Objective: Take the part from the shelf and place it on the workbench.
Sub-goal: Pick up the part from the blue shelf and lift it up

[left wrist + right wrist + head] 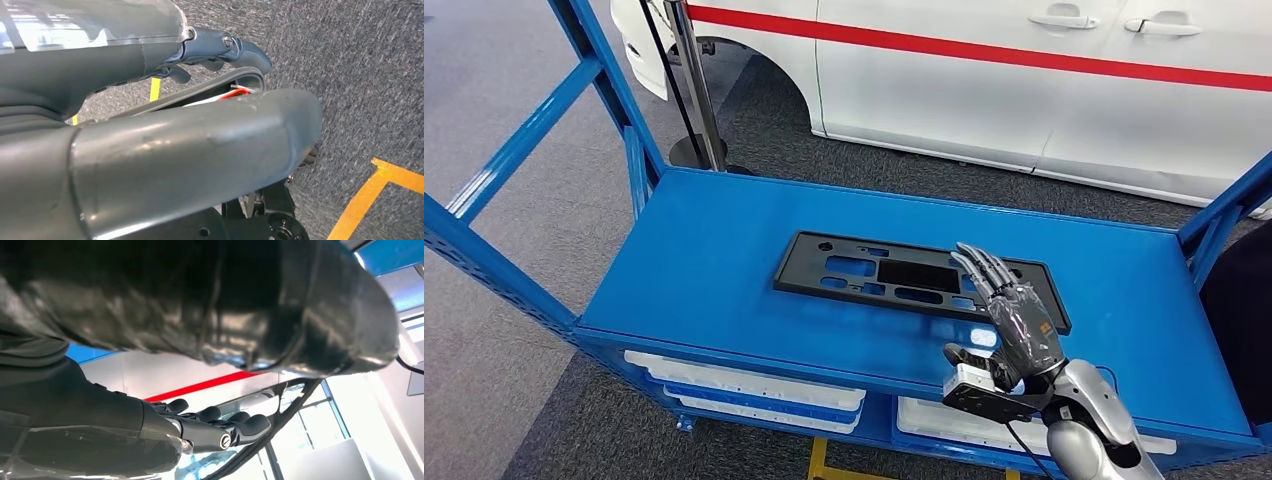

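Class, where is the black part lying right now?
In the head view, the black part lies flat on the blue shelf top, under the right hand's fingertips.

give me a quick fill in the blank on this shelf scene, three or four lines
1. The black part lies flat on the ______ shelf top.
2. The right hand reaches over the part with its fingers ______.
3. Behind the shelf stands a white car with a ______ stripe.

Missing words: blue; stretched out; red

Flat black rectangular panel part (914, 279) with cut-out slots, lying flat near the middle of the blue workbench (724, 260), its right end partly hidden, possibly touched, by the right hand (1009, 320)
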